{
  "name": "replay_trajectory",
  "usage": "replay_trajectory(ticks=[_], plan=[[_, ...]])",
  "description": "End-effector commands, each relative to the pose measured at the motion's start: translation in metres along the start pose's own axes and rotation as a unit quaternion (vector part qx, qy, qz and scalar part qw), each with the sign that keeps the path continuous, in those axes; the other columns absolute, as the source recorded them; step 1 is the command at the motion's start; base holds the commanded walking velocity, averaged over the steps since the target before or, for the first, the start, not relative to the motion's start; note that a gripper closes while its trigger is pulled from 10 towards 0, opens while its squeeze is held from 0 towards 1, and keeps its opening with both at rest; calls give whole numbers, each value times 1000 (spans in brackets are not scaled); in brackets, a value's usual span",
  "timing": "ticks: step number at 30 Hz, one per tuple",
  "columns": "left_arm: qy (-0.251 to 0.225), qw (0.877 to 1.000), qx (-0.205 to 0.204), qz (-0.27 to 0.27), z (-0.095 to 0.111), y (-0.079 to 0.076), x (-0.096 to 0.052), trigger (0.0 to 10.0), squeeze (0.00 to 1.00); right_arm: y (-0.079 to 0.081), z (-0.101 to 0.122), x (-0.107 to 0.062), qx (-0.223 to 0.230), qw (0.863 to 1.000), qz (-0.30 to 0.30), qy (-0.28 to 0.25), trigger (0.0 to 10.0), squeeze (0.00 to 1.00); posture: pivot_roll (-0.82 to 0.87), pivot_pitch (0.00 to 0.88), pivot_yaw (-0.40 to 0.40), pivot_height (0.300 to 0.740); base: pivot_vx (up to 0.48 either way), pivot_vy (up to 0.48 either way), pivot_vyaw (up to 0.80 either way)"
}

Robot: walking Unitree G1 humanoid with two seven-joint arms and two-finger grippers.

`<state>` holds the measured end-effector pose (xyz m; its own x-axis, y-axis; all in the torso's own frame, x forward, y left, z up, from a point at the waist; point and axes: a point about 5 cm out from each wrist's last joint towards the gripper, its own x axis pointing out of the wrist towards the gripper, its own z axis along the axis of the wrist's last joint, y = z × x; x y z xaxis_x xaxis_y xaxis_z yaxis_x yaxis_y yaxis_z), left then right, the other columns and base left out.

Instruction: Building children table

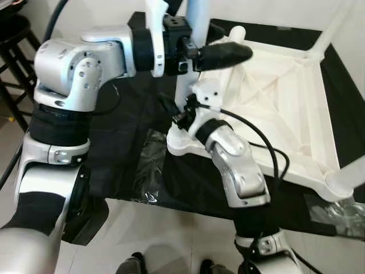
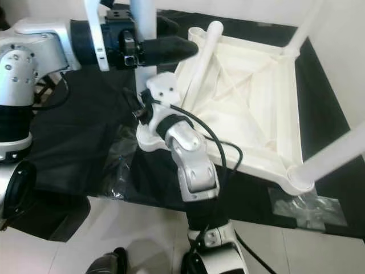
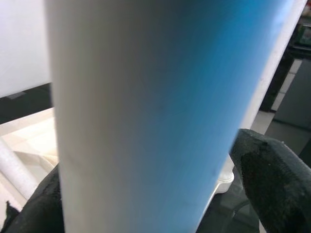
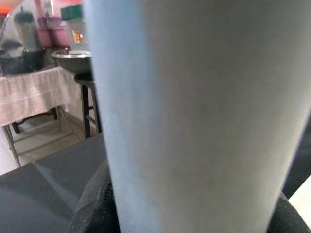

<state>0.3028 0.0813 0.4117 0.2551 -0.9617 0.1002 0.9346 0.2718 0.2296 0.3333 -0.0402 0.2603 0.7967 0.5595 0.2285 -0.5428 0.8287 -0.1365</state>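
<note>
Both grippers' fingers (image 3: 272, 184) around white table leg (image 2: 145, 23), black mat (image 1: 131, 137), pale tiled floor (image 1: 171, 240)

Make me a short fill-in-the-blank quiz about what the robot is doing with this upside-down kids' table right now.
1. The white tabletop lies upside down on a ____ mat.
2. Both tools are around the same upright table ____.
3. The left tool is higher than the ____ tool.
4. A loose leg lies ____ the tabletop's underside.

Missing words: black; leg; right; across
</note>
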Motion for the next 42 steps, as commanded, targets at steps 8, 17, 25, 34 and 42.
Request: replay_trajectory(ticks=[8,17,25,34,42], plan=[[16,991,0,-130,3,-45,-60,10000,0,11,-27,-5,45,993,-49,93,10000,0,134,255,-48,740,0,0,0],[47,998,-32,-38,-18,-47,-112,10000,0,8,-19,-5,53,997,-9,61,10000,0,137,255,-56,740,0,0,0],[52,989,-47,130,-56,-44,-153,10000,0,8,8,-10,52,982,180,-16,10000,0,155,268,-67,740,0,0,0],[63,939,-127,312,-145,-68,-143,10000,0,-40,22,-11,4,958,286,-18,10000,1000,174,280,-84,740,0,0,0],[62,930,-161,324,-173,-89,-123,10000,0,-50,25,-18,-4,917,399,-14,10000,906,181,282,-82,740,0,0,0]])
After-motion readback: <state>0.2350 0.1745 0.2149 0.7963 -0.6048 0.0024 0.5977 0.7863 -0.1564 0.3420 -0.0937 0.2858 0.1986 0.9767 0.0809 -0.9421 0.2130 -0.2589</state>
